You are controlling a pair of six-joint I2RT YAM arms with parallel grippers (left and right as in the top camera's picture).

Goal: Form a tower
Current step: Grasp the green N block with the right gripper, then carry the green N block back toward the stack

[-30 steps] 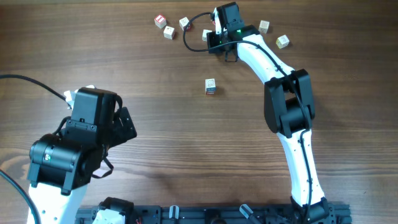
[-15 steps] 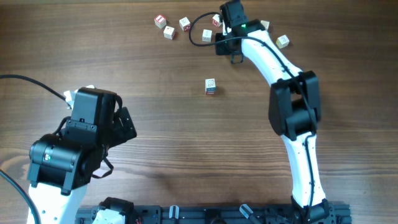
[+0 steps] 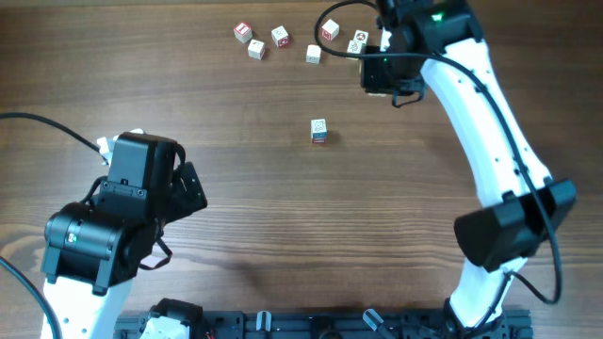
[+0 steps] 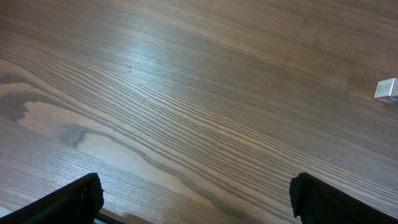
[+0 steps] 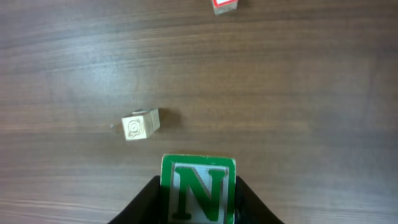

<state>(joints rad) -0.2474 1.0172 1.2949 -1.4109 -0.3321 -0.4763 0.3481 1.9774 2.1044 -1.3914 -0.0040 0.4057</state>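
Note:
A cube with a green-framed face and a green "N" [image 5: 199, 190] sits between my right gripper's [image 5: 199, 199] dark fingers, which are shut on its two sides, above the table. From overhead only the right wrist [image 3: 384, 68] shows, at the back right; the held cube is hidden under it. A tower of two cubes stands mid-table, also seen at the left wrist view's right edge [image 4: 387, 90]. No other tower is in view. My left gripper [image 4: 199, 200] is wide open over bare wood at the front left.
Loose letter cubes lie along the back edge: a red-faced one [image 3: 243, 32], pale ones [image 3: 256, 50] [image 3: 280, 36] [image 3: 314, 54], another red-faced [image 3: 328, 33] and one by the right wrist [image 3: 358, 42]. Below the held cube lie a pale cube [image 5: 140, 124] and a red one [image 5: 224, 5].
The right arm has swung to the right along the back of the table and its jaws have closed on the N cube. The left arm has not moved.

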